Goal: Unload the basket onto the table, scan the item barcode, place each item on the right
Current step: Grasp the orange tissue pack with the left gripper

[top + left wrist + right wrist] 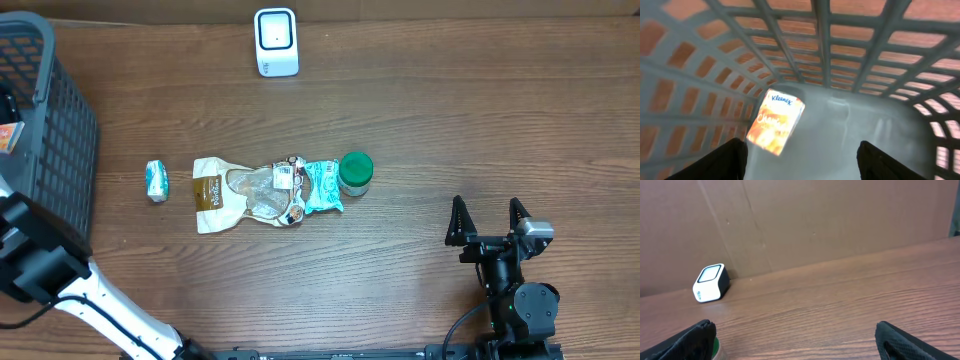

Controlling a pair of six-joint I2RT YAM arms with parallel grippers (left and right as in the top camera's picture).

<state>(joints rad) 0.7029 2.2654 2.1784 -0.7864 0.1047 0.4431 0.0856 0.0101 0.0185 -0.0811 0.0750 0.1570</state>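
Above the table (450, 110), the right gripper (489, 220) hangs spread wide and empty, well apart from the clustered jar (355, 171), teal packet (322, 185) and pouch (225, 193); a grab in there could snag two at once. Inside the basket (840, 45), the left gripper (802, 156) stands parted around nothing, with the Kleenex pack (779, 122) loose on the floor. Lifting out, the fingers may catch the lattice. From the right wrist, the scanner (711, 282) sits far off, so a barcode could end up facing away.

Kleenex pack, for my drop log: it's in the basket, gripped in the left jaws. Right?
No, it isn't gripped. The Kleenex pack lies loose in the basket, with the left jaws open and nothing between them; the left wrist view shows it.
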